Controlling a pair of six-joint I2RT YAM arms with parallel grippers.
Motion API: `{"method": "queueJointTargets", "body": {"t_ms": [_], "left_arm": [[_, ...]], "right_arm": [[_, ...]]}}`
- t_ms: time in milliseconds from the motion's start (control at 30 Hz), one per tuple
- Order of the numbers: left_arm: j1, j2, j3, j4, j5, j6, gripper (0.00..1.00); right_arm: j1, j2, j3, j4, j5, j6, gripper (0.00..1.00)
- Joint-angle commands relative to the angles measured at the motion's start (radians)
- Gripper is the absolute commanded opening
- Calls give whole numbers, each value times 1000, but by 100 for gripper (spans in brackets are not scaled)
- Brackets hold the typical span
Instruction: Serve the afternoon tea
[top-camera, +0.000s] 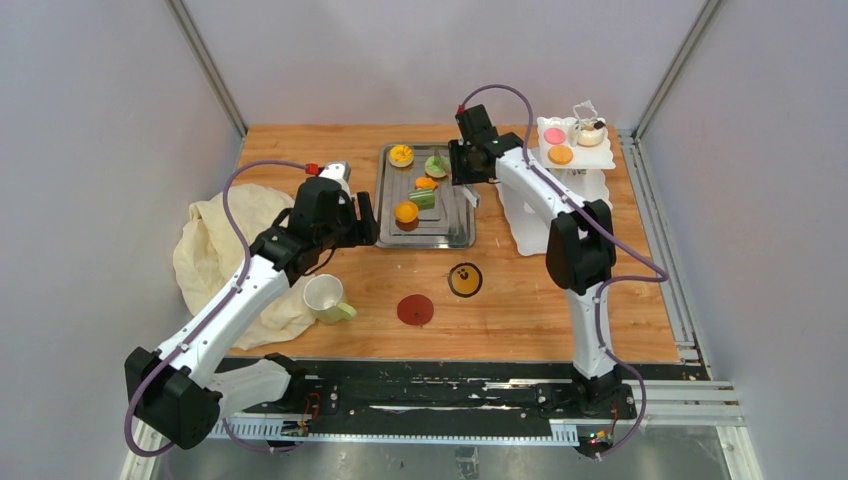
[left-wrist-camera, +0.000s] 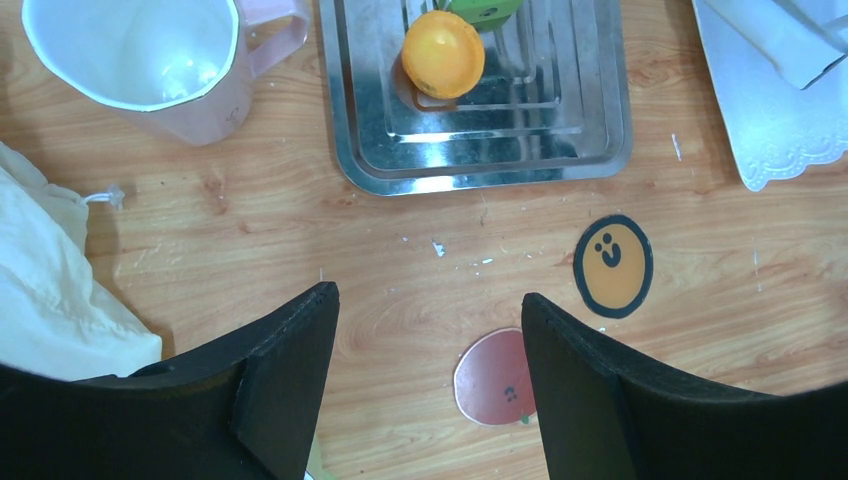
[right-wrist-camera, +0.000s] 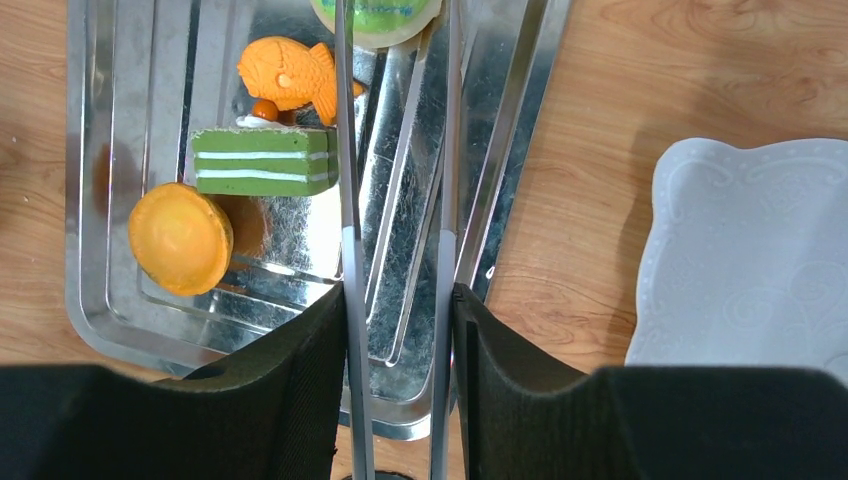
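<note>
- The right claw (right-wrist-camera: 398, 300) is clenched on the tongs (right-wrist-camera: 347, 250), one finger pressed on each blade; the blades run straight ahead of it over the tray (right-wrist-camera: 100, 150)
- The donut (right-wrist-camera: 378, 18) lies dead ahead of this claw, between the two blades near their far end; the view cuts off the tips, so it cannot be told whether they touch it
- The donut is round, so it has no long axis to line up with, and the blades would only need to squeeze across it
- On the tray to the left of the blades lie a fish (right-wrist-camera: 285, 80), a green slice (right-wrist-camera: 262, 160) and a tart (right-wrist-camera: 180, 238)
- The stand (right-wrist-camera: 750, 260) sits off to this claw's right, past the tray's edge with bare wood between; its top tier already holds a pink disc (top-camera: 554, 135)
- The right arm is judged nearer to both donut and stand, so the carry looks like a short swing rightward
- The left claw (left-wrist-camera: 427, 300) hangs released and empty over the wood, with the red coaster (left-wrist-camera: 490, 380) below it by its right finger, the orange coaster (left-wrist-camera: 613, 265) ahead to its right and the mug (left-wrist-camera: 150, 60) ahead to its left
</note>
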Motion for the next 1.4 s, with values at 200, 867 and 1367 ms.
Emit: {"method": "queueJointTargets", "body": {"t_ms": [200, 867, 1367], "left_arm": [[10, -15, 4, 31, -19, 3, 72], [13, -36, -26, 43, -32, 3, 72], [18, -76, -51, 41, -35, 0, 72]], "right_arm": [[-20, -37, -55, 47, 11, 36, 38], [-23, -20, -67, 45, -31, 73, 20], [-18, -230, -227, 56, -60, 89, 1]]}}
